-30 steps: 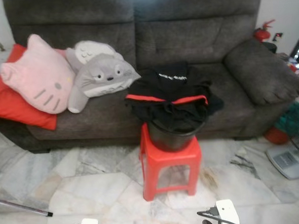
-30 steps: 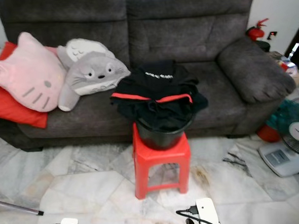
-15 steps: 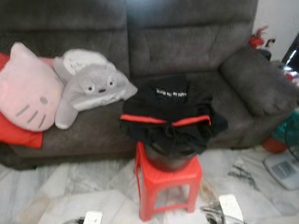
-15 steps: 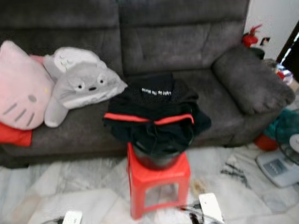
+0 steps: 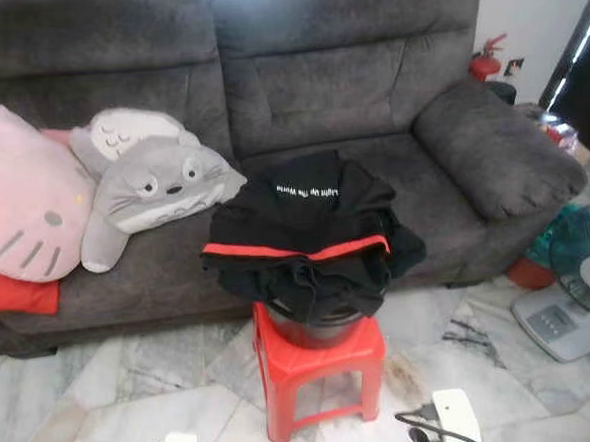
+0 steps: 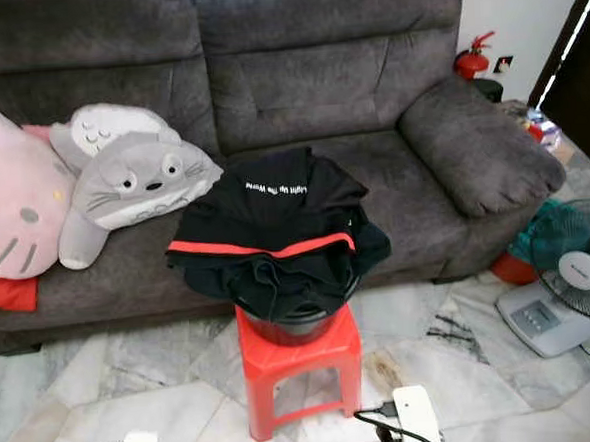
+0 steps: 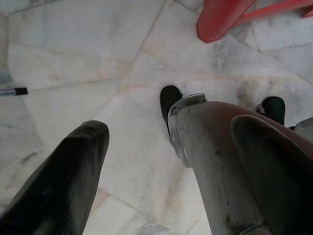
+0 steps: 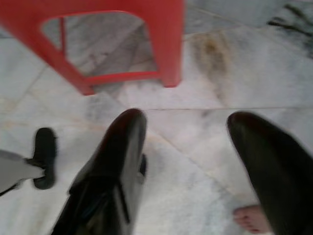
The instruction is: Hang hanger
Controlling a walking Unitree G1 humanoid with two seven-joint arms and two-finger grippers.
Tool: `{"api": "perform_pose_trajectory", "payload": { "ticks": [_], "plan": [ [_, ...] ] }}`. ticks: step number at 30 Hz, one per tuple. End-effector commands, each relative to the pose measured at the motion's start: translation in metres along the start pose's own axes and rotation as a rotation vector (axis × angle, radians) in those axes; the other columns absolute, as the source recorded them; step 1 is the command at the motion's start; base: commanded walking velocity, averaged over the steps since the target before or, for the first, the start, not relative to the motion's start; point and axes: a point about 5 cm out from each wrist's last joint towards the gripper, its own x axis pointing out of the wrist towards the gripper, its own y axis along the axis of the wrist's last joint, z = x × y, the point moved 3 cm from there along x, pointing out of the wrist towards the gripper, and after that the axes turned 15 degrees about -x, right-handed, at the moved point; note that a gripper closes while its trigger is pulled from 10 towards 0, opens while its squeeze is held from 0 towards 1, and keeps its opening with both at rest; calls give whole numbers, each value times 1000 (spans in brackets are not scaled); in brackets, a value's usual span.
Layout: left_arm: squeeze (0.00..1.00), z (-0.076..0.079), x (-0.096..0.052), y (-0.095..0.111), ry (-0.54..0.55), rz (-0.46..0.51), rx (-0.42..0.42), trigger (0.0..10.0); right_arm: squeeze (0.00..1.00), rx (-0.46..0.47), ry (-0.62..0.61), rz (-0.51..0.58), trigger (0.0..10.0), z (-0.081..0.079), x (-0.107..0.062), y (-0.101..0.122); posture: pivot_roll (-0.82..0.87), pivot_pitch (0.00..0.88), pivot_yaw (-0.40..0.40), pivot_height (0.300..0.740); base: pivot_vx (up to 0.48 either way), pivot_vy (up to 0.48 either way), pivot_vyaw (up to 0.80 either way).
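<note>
Hanger: none can be picked out anywhere; the likeliest spot is under the black clothes (image 5: 301, 231) at mid-frame, heaped over a dark bucket (image 5: 317, 330) on a red stool (image 5: 319, 365), though that is only a guess.

Left gripper (image 7: 171, 161) hangs low over the marble floor (image 7: 73, 63), its fingers (image 7: 68, 171) spread wide and holding nothing; the robot's own silver leg runs between them, and a stool leg shows at the frame's upper right. Right gripper (image 8: 195, 161) likewise hangs with fingers (image 8: 117, 161) parted and empty, the stool just ahead across the top of its frame. A person's toes (image 8: 249, 218) sit at the lower right.

Both arms look idle because the robot seems to be approaching. Behind the stool stands a grey sofa (image 5: 366, 66) with plush cushions (image 5: 143, 185) at left; a fan (image 6: 579, 274) stands at right.
</note>
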Motion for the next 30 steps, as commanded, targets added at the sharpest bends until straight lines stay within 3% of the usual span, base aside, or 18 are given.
{"api": "perform_pose_trajectory", "payload": {
  "ticks": [1,6,7,15,16,17,19,20,22,28,30],
  "plan": [
    [0,-5,-2,-10,13,-36,21,10000,0,-4,-35,26,10000,4,-1,2,-101,53,-20,740,0,0,0],
    [0,-3,-2,-13,10,-41,34,10000,0,-59,-158,100,10000,14,-3,11,-128,63,-22,740,0,0,0],
    [0,-3,-2,-12,10,-41,39,10000,0,-20,-189,123,10000,17,-4,12,-135,65,-23,740,0,0,0],
    [0,-7,-1,-7,17,-29,52,10000,0,-48,-239,184,10000,21,-7,20,-143,63,-28,740,0,0,0],
    [0,-7,-1,-6,18,-28,52,10000,0,-3,-236,221,10000,22,-8,24,-143,62,-29,740,0,0,0],
    [0,-7,-1,-5,19,-27,53,10000,0,23,-271,388,10000,29,-18,45,-143,61,-29,740,0,0,0],
    [0,-8,-1,-5,19,-26,54,10000,0,9,-346,609,10000,40,-52,71,-145,59,-28,740,0,0,0],
    [0,-8,-1,-5,19,-26,54,10000,0,9,-346,609,10000,40,-52,71,-145,59,-28,740,0,0,0],
    [0,-8,-1,-4,20,-25,59,10000,0,-6,-371,675,10000,41,-69,81,-151,56,-28,740,0,0,0],
    [0,-8,-1,-4,18,-23,67,10000,0,-44,-430,725,10000,46,-76,87,-150,46,-27,740,0,0,0],
    [0,-8,-1,-3,19,-19,65,10000,0,-89,-431,735,10000,43,-89,92,-150,39,-28,740,0,0,0]
  ]
}}
